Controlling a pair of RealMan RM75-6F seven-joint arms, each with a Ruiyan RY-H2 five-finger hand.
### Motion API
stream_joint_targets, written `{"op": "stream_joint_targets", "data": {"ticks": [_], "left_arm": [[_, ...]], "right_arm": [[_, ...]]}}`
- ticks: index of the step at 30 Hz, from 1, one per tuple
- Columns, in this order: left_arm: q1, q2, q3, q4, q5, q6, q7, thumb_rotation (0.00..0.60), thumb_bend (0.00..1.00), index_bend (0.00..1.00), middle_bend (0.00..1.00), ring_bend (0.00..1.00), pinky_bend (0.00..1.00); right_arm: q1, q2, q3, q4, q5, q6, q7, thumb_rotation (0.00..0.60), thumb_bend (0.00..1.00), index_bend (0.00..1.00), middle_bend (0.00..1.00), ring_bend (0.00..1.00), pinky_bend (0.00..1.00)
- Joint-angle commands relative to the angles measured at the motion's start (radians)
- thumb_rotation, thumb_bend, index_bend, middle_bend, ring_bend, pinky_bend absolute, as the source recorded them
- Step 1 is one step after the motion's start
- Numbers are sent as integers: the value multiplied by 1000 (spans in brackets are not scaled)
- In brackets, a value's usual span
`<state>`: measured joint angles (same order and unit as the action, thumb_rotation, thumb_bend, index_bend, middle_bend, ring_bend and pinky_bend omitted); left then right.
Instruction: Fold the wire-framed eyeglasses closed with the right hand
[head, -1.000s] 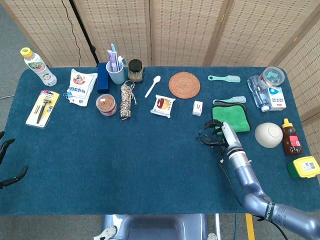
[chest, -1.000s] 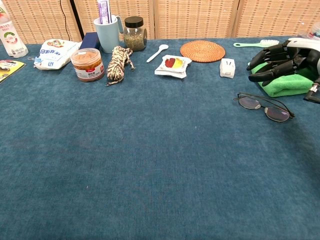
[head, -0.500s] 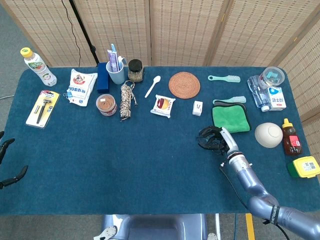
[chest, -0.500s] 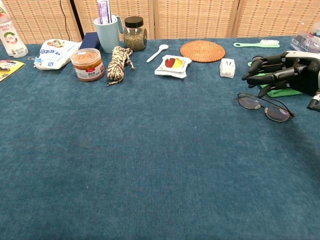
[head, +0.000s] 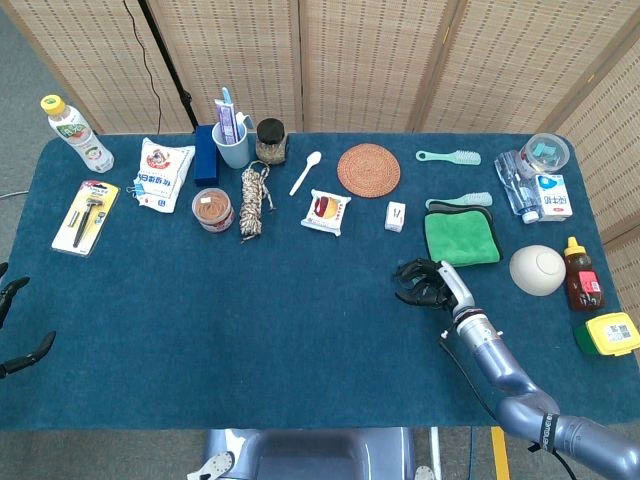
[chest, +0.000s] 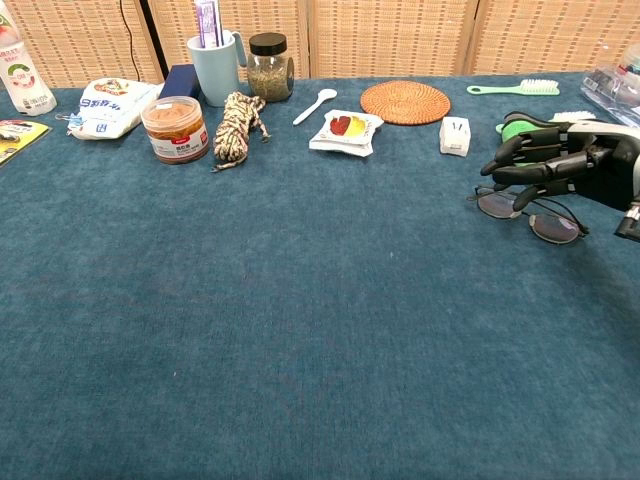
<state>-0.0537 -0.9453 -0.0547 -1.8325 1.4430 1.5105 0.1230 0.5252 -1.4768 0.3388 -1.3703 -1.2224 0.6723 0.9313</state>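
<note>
Your right hand (chest: 560, 165) is hovering right over the glasses (chest: 528, 212), fingers spread and curled down, not gripping anything. The glasses lie flat on the blue table (chest: 300, 320), just in front of the green cloth (head: 461, 236).

Up top, the head view looks steeply down from the near edge and takes in the whole blue table (head: 250, 330) out to the wicker screens (head: 370, 60) at the far side. Down low, the chest view skims close across the cloth toward those screens. Both catch the woven coaster (head: 368, 170), the blue mug (chest: 215, 65) and the right hand (chest: 560, 160) over the eyeglasses (chest: 528, 212).
</note>
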Motion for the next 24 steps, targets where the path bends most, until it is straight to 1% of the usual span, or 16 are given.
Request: {"op": "stream_joint_targets", "data": {"ticks": [1,13,19,22,24], "left_arm": [[0,1,0,-1,2,1,1,345,250,167,12,52,31],[2,3,1,-8,6,6,4,347,249,167,12,51,30],[5,5,1,-8,7,9,0,346,249,167,12,50,31],[5,5,2,-8,8,10,-1,346,250,167,12,50,31],[5,4,2,-7,8,9,-2,347,250,167,12,50,31]], "right_arm": [[0,-4,-6,10,-3,-3,17,600,215,508,392,402,497],[0,-11,-22,45,-24,-13,86,600,216,506,390,402,497],[-7,4,-27,24,-55,14,112,600,217,502,384,402,494],[-13,32,-29,-13,-89,50,106,600,216,497,364,384,469],[-14,44,-32,-27,-103,64,97,600,216,482,329,339,403]]}}
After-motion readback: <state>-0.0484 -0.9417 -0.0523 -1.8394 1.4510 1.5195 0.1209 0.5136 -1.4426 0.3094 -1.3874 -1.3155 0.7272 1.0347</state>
